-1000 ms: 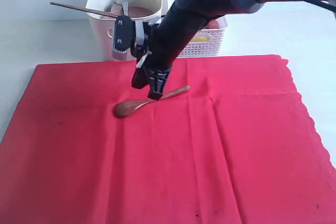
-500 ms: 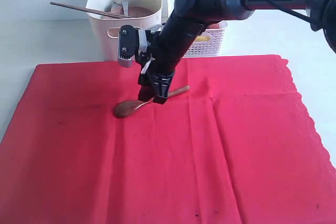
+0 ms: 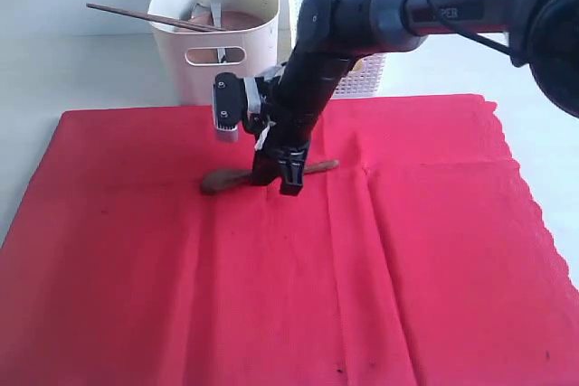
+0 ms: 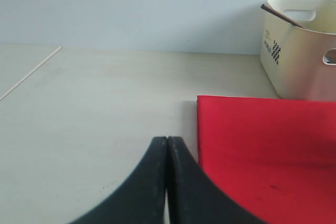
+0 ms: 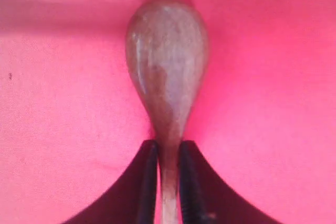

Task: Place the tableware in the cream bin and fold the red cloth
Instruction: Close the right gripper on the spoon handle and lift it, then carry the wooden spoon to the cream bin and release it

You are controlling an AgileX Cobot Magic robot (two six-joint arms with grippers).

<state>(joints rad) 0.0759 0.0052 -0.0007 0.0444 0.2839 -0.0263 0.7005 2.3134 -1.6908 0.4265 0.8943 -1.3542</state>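
left gripper [image 4: 167, 145]: fingers pressed together, holding nothing; parked over the pale tabletop [image 4: 94, 103] off the cloth's left edge.
bin: tall cream plastic bin [image 3: 176, 51] at far left-centre, just beyond the cloth's far edge; long dark chopsticks [image 3: 145, 17] stick out of it to the left, more tableware inside.
spoon: brown wooden spoon [image 3: 222, 180] at the large red fabric cloth [image 3: 271, 268], left of centre, resting on it or just above it; bowl end left, handle end right.
right gripper [image 3: 276, 178]: reaches down across the middle, fingers narrow, clamped on the spoon's neck.
basket: white lattice basket [image 3: 357, 79] right of the bin, mostly hidden behind the arm.
step: likely the last tableware pick; no other tableware on the cloth. Folding not yet begun.
next: bring it up well clear of the cloth, carry far-left, release over the bin, avoiding the chopsticks.
right wrist view: shows the grip itself, fingers [image 5: 149, 182] flanking the thin neck just below the bowl; exterior view hides the contact.
left wrist view: only view of the left gripper.
unknown: whether the spoon is off the cloth.
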